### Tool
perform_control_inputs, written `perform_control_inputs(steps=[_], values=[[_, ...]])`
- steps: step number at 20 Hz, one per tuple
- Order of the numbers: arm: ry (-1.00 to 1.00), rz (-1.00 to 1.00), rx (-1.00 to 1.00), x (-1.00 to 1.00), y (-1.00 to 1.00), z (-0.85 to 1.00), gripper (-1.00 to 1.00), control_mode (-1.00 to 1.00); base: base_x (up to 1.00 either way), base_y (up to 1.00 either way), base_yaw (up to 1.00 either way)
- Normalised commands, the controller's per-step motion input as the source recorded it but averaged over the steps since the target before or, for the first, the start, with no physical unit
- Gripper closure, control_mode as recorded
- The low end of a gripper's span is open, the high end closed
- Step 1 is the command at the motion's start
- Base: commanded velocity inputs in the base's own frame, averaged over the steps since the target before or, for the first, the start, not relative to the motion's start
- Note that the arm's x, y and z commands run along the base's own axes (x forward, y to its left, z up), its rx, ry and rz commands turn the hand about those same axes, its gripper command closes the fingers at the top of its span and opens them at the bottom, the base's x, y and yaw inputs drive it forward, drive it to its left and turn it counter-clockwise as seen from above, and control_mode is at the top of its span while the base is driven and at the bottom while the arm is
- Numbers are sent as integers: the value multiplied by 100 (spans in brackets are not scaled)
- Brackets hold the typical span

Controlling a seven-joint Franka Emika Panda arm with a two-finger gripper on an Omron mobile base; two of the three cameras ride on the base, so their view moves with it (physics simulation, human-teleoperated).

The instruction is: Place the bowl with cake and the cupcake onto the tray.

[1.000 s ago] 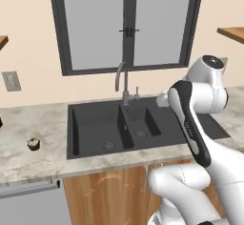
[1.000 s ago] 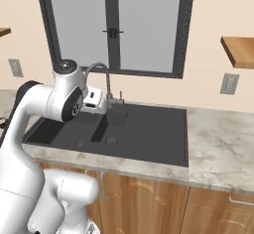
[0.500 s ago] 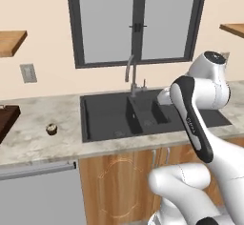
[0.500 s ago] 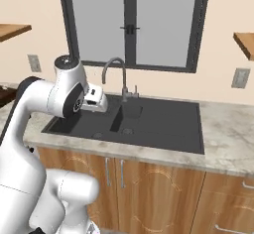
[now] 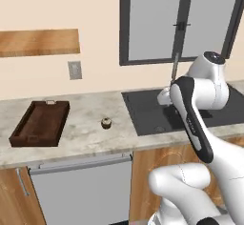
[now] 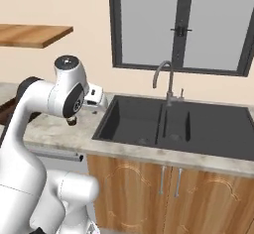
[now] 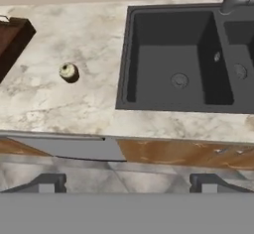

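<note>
On counter, cupcake (image 7: 68, 72) far upper left of open, empty end effector (image 7: 126, 182).

Marbled grey counter (image 5: 86, 124) runs along the wall, above wood cabinets. The tray (image 5: 40, 124) sits on it at left; the cupcake (image 5: 106, 122) stands alone between tray and sink (image 5: 157, 109). Dark double-basin sink is set into the counter at right.

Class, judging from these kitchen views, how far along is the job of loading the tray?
Done: nothing yet; the tray looks bare. In hand: nothing; the pincer is open, up over the counter edge. Left: the cupcake sits on the counter between tray and sink; it and the bowl with cake must go on the tray.
</note>
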Motion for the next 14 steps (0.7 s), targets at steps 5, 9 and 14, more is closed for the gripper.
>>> perform_control_inputs(steps=[5,9,14], values=[[0,0,0,0,0,0,-100,100,0,100,0],[0,0,0,0,0,0,-100,100,0,100,0],[0,0,0,0,0,0,-100,100,0,93,0]])
